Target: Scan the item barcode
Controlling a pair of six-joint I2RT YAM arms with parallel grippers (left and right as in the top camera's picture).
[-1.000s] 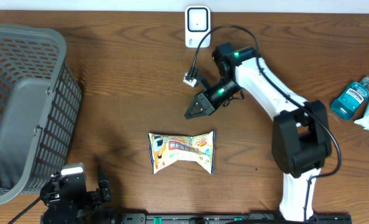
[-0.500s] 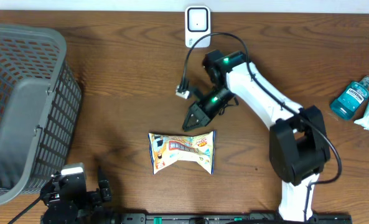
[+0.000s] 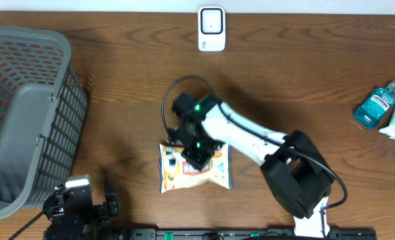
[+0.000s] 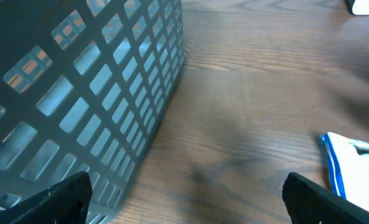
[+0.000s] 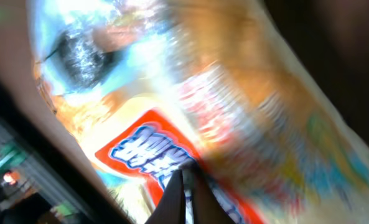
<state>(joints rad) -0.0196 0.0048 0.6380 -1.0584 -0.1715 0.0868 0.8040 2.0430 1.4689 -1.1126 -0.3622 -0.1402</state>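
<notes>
You see a packet (image 3: 184, 177) of glossy, crinkled plastic film. Table (image 3: 117, 93): brown wood grain, smooth. Basket (image 3: 24, 113): matt grey plastic. Scanner (image 3: 212, 28): smooth white plastic.

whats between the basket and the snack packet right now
Only bare wooden table. Nothing sits between the grey basket and the snack packet. The overhead view shows this stretch whole, and the left wrist view shows the same bare wood.

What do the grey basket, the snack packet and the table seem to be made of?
Grey basket: probably moulded plastic, matt; walls are an even lattice of holes.
Snack packet: thin printed plastic film, glossy; it glares and wrinkles.
Table: wood or wood-look laminate, with brown grain; cannot tell which.
</notes>
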